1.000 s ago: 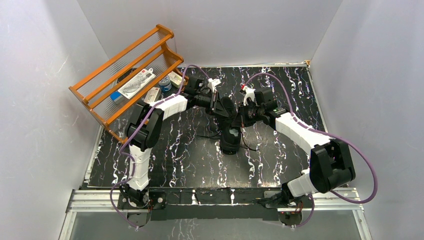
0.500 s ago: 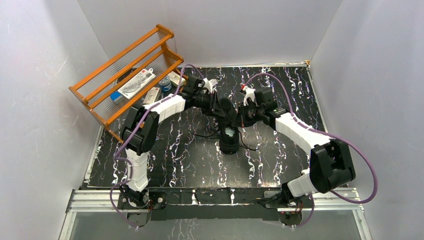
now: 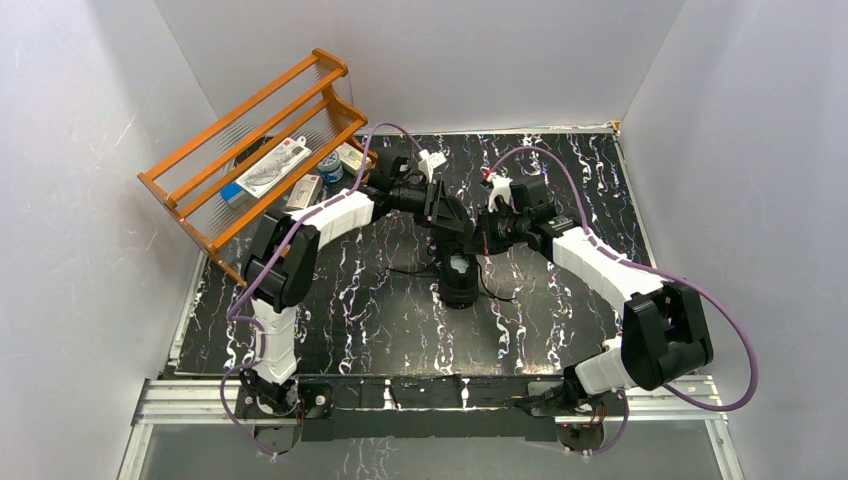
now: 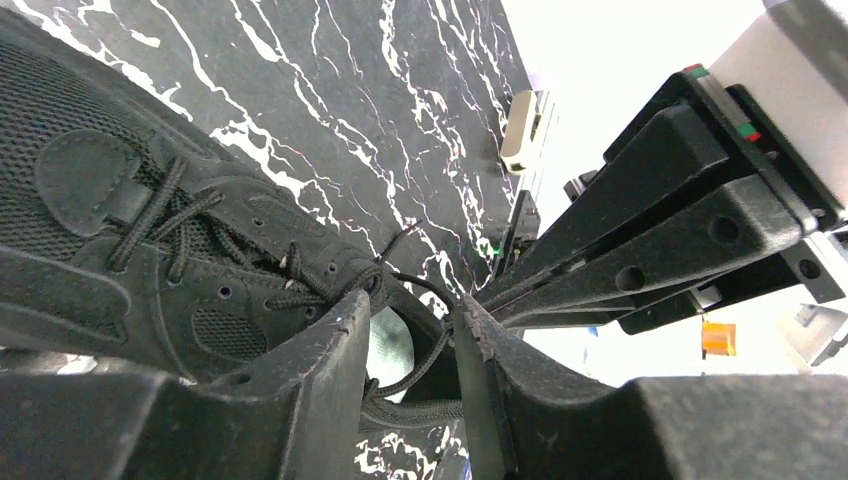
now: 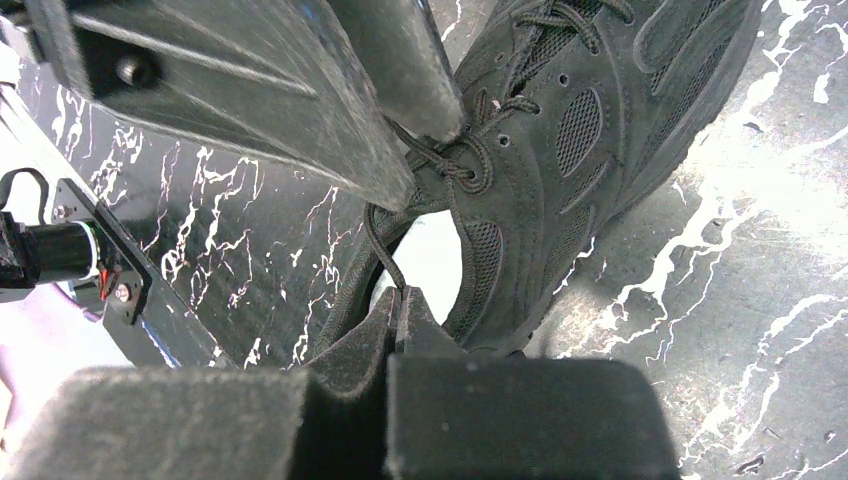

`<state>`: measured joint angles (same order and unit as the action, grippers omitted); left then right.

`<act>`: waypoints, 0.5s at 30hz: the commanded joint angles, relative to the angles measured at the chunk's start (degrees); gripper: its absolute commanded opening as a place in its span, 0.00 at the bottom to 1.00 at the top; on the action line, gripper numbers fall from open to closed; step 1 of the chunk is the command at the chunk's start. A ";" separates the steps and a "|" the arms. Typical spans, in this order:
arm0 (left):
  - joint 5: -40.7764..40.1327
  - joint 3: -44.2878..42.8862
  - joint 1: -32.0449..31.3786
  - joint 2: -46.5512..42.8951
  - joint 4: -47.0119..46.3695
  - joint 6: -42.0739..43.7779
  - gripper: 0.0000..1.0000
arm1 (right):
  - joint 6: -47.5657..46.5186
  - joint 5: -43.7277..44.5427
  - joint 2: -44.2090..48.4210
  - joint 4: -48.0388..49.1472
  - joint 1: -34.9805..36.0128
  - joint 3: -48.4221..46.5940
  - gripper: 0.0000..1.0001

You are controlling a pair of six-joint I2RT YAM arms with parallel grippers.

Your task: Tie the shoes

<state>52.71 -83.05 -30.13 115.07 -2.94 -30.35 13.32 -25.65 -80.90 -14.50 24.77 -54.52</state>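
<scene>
The black sneaker (image 3: 461, 283) lies in the middle of the table, heel toward me, its pale insole (image 3: 459, 265) showing. Both grippers meet just behind its opening. My left gripper (image 3: 453, 228) is open. In the left wrist view its fingertips (image 4: 410, 330) straddle a thin black lace (image 4: 432, 358) that runs across the shoe's opening (image 4: 385, 345). My right gripper (image 3: 482, 240) is shut on a lace. In the right wrist view its tips (image 5: 400, 297) pinch the lace (image 5: 378, 245) just above the insole (image 5: 432, 262). The lace leads up to the top eyelets (image 5: 462, 165).
An orange wooden rack (image 3: 255, 140) with small packets stands tilted at the back left. Loose lace ends (image 3: 500, 292) trail on the black marbled table (image 3: 360, 310) beside the shoe. White walls close in on three sides.
My left gripper has risen slightly, over the shoe's opening. The right gripper stays shut on its lace; the shoe has barely moved.
</scene>
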 commanded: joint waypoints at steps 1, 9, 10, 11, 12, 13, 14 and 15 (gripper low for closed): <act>5.56 -2.27 -0.48 1.20 -1.18 1.33 0.36 | -0.11 -0.59 2.26 1.78 0.18 -0.61 0.00; 4.90 -0.53 -1.22 0.98 -0.16 2.42 0.37 | -0.09 -0.32 3.00 1.46 0.16 -0.45 0.00; 4.95 -0.43 -1.09 0.81 0.14 2.59 0.36 | -0.06 -0.33 3.09 1.53 0.12 -0.31 0.00; 4.83 -0.44 -1.15 0.70 0.73 2.88 0.35 | 0.22 -0.28 3.19 1.64 0.09 -0.12 0.00; 4.64 -0.26 -1.16 0.44 0.98 3.04 0.34 | 0.29 -0.32 3.36 1.74 0.17 0.05 0.00; 4.41 -0.06 -1.16 -0.05 1.00 3.20 0.34 | 0.30 -0.28 3.35 1.76 0.16 0.18 0.00; 4.08 -0.06 -1.10 -0.67 1.05 3.33 0.34 | 0.35 -0.37 3.40 1.76 0.17 0.20 0.00; 3.74 -0.57 -1.08 -1.15 1.59 3.50 0.35 | 0.38 -0.47 3.41 1.76 0.12 0.28 0.00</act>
<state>55.92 -83.31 -30.81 117.67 -3.40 -28.51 13.34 -25.63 -79.75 -14.52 24.77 -54.50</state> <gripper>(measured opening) 0.341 0.011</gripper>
